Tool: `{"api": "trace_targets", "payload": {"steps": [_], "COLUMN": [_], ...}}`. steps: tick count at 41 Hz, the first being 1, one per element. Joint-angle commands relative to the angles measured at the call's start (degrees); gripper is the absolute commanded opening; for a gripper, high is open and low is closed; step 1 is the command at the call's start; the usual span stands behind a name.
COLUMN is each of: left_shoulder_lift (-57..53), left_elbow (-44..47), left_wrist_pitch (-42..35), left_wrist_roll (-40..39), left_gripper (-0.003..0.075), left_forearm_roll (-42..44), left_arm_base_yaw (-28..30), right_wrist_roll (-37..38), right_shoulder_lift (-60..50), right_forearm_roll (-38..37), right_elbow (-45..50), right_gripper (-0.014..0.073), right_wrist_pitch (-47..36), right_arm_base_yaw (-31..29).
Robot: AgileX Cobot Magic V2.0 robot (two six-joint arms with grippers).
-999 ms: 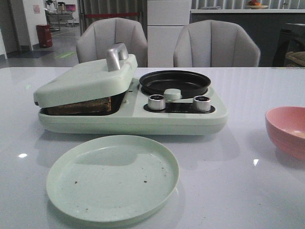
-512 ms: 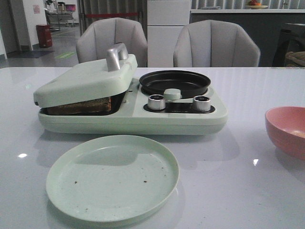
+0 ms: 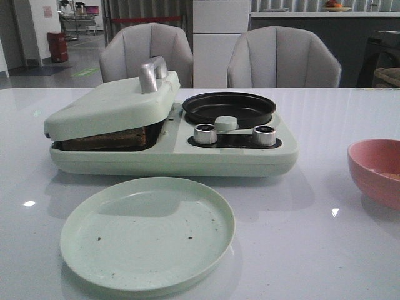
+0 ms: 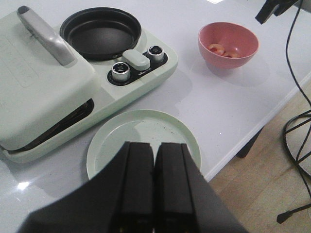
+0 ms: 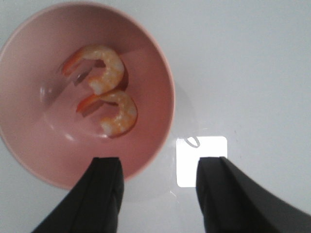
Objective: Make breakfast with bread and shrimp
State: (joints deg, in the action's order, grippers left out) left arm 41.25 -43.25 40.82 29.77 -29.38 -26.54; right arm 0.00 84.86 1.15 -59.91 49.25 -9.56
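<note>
Shrimp (image 5: 104, 92) lie in the pink bowl (image 3: 377, 170) near the desk's right edge: two curled pieces, side by side and touching or nearly so. They look light, small and soft, probably slick, so a firm squeeze could crush one or make it slip out. The best hold is likely across the thick middle of one curl, taken one piece at a time; the bowl's sloped wall leaves little room for the fingers.

The right gripper (image 5: 158, 194) hovers above the bowl's rim with its jaws spread wide and nothing between them. The left gripper (image 4: 155, 189) hangs over the near edge of the desk above the green plate (image 3: 147, 232), jaws nearly closed.

Bread (image 3: 106, 139) sits in the toaster (image 3: 169, 153) toward the desk's left side, a browned edge showing under the part-lowered lid (image 3: 112, 103). It is likely light, stiff from toasting and crumbly. The lid must go up by its silver handle (image 3: 152, 73) first. The black pan (image 3: 229, 109) beside it holds nothing.
</note>
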Motion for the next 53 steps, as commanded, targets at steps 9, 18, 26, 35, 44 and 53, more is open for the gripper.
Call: {"api": "trace_targets", "payload": {"steps": [9,18,26,35,44,53], "left_shoulder_lift": [-0.2,-0.2,-0.2,-0.2,-0.2,-0.2], "left_elbow": [-1.7,-1.7,-1.7,-1.7,-1.7,-1.7], "left_wrist_pitch": [-3.8,-3.8,-3.9,-3.9,-3.9,-3.9], "left_wrist_roll": [-0.5,-0.5,-0.5,-0.5,-0.5,-0.5], "left_gripper": [0.01,0.0099,0.0099,0.0099,0.0099,0.0099], "left_forearm_roll": [-2.1,-2.1,-2.1,-2.1,-2.1,-2.1], "left_arm_base_yaw": [0.1,0.1,0.1,0.1,0.1,0.1], "right_wrist_roll": [-1.0,-1.1,-1.1,-1.1,-1.1,-0.9], "right_shoulder_lift": [6.3,10.5,10.9,10.7,8.0,5.2], "right_forearm_roll": [0.5,-0.1,-0.3,-0.3,-2.4,-13.7], "right_elbow": [-2.4,-2.4,-2.4,-2.6,-9.0,-21.3], "right_gripper": [0.0461,0.037,0.0141,0.0031,0.0025,0.0025], "right_wrist_pitch": [-10.8,-14.5,-17.4,-18.3,-15.9,-12.4], "right_arm_base_yaw": [-0.4,-0.4,-0.4,-0.2,3.5,12.6]}}
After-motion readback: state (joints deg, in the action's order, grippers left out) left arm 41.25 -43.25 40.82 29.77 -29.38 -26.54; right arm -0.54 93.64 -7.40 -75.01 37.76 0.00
